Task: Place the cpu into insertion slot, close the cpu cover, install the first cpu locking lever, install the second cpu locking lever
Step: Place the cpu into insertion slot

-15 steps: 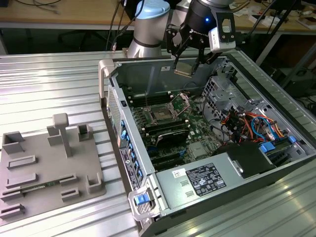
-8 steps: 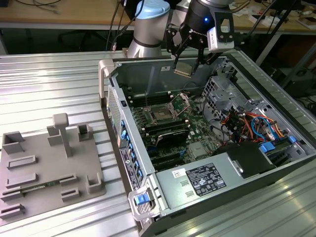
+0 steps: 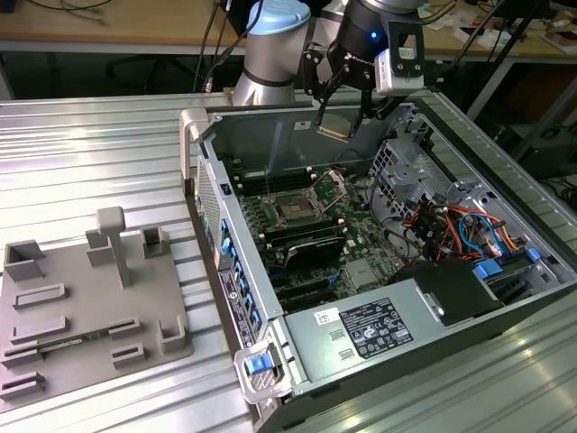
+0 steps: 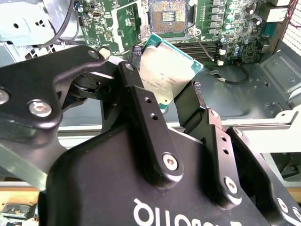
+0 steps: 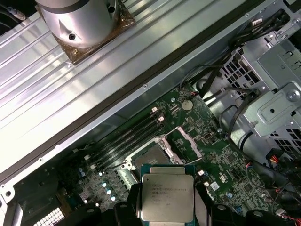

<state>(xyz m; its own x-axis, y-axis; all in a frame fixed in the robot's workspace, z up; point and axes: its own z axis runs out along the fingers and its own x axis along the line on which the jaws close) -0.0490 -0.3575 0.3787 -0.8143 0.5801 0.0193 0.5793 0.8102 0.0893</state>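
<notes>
Upper middle of the exterior view: gripper (image 3: 336, 120) hangs over the far wall of the open case (image 3: 270, 135), its 2 fingers (image 4: 141, 101) pinching the cpu (image 3: 334, 127) by opposite edges, the chip's grey metal top facing both wrist cameras. Slot (image 3: 295, 209) lies lower, near the frame's centre, on the green board (image 3: 361, 236), uncovered and well apart from the cpu. Cover (image 3: 331, 188) stands tilted up, just beside the slot on the exterior view's right.
</notes>
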